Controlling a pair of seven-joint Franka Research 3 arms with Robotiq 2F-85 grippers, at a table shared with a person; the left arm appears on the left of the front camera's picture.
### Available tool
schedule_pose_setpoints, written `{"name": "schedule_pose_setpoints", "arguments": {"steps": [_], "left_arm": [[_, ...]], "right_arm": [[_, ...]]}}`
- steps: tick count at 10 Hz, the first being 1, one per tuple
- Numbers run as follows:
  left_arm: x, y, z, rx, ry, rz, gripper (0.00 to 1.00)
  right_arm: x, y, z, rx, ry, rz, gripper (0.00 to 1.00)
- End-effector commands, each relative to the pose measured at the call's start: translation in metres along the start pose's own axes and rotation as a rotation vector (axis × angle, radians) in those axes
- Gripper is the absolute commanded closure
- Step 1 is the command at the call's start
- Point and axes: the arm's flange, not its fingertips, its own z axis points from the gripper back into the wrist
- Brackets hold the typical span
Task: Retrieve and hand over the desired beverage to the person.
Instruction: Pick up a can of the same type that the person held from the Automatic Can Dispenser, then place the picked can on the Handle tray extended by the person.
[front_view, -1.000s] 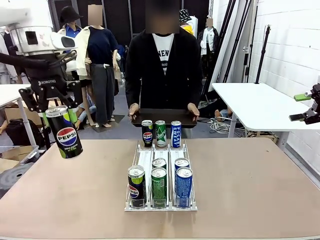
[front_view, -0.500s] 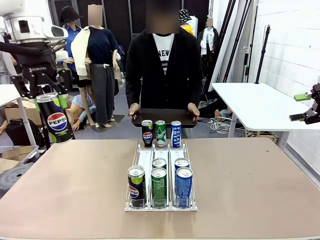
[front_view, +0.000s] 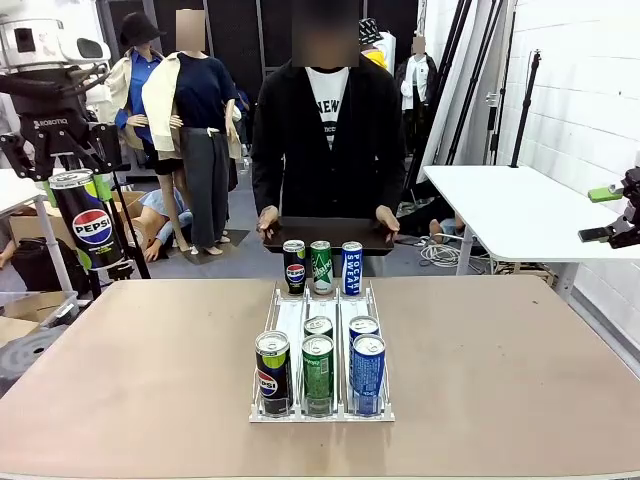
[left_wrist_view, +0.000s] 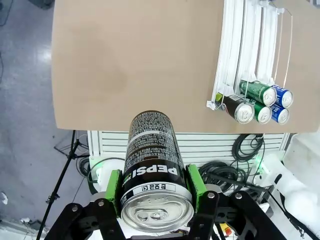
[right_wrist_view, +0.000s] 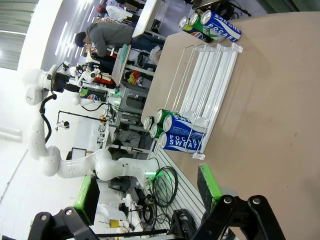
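Note:
My left gripper (front_view: 75, 188) hangs high at the far left, off the table's left side, shut on a black Pepsi can (front_view: 90, 225). In the left wrist view the Pepsi can (left_wrist_view: 152, 165) sits upright between the green pads (left_wrist_view: 115, 186). The person (front_view: 325, 130) stands at the far side and holds a black tray (front_view: 325, 232) with both hands. My right gripper (front_view: 603, 214) is at the right edge, open; in the right wrist view it (right_wrist_view: 147, 195) has nothing between its fingers.
A clear rack (front_view: 300, 318) stands mid-table with a Pepsi (front_view: 272, 372), a green can (front_view: 318, 372) and a blue can (front_view: 367, 370) in front, and three cans (front_view: 320, 266) at its far end. A white side table (front_view: 510, 205) is at right.
My left gripper has risen and drawn back to the left with the Pepsi can. The person, the rack and the right arm have stayed put.

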Motion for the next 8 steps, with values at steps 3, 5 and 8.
{"name": "schedule_pose_setpoints", "arguments": {"steps": [3, 5, 8], "left_arm": [[-0.0009, -0.0010, -0.0039, -0.003, 0.010, -0.002, 1.00], [-0.0009, -0.0010, -0.0039, -0.003, 0.010, -0.002, 1.00], [-0.0009, -0.0010, -0.0039, -0.003, 0.010, -0.002, 1.00]], "right_arm": [[0.0005, 0.0011, -0.0012, 0.001, 0.002, -0.010, 0.00], [0.0005, 0.0011, -0.0012, 0.001, 0.002, -0.010, 0.00], [0.0005, 0.0011, -0.0012, 0.001, 0.002, -0.010, 0.00]]}}
